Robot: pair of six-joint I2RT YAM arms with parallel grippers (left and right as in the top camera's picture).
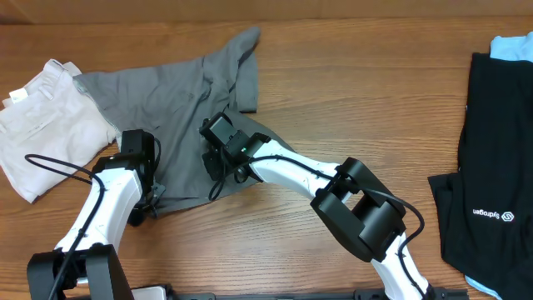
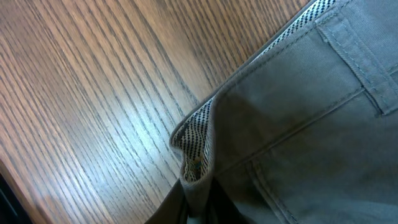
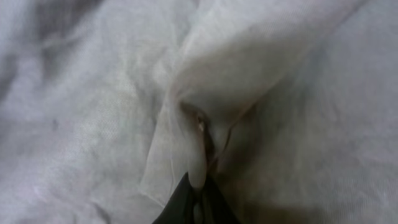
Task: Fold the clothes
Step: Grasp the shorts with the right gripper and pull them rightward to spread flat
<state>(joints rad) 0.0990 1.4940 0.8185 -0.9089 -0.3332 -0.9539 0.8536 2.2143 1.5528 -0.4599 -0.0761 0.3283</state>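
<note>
The mid-grey shorts (image 1: 179, 96) lie spread on the wooden table, one leg reaching toward the back. My left gripper (image 1: 148, 200) is shut on the waistband corner at the shorts' near-left edge; the left wrist view shows the black-and-white checked waistband lining (image 2: 198, 134) pinched between the fingers (image 2: 198, 208). My right gripper (image 1: 218, 162) is shut on a fold of the shorts' cloth near their near-right side; the right wrist view shows the pale fold (image 3: 198, 165) clamped between the fingers (image 3: 198, 199).
Pale beige folded shorts (image 1: 42, 117) lie at the left, touching the grey shorts. A black garment with small white lettering (image 1: 491, 150) lies at the right edge, with a light blue cloth (image 1: 512, 46) behind it.
</note>
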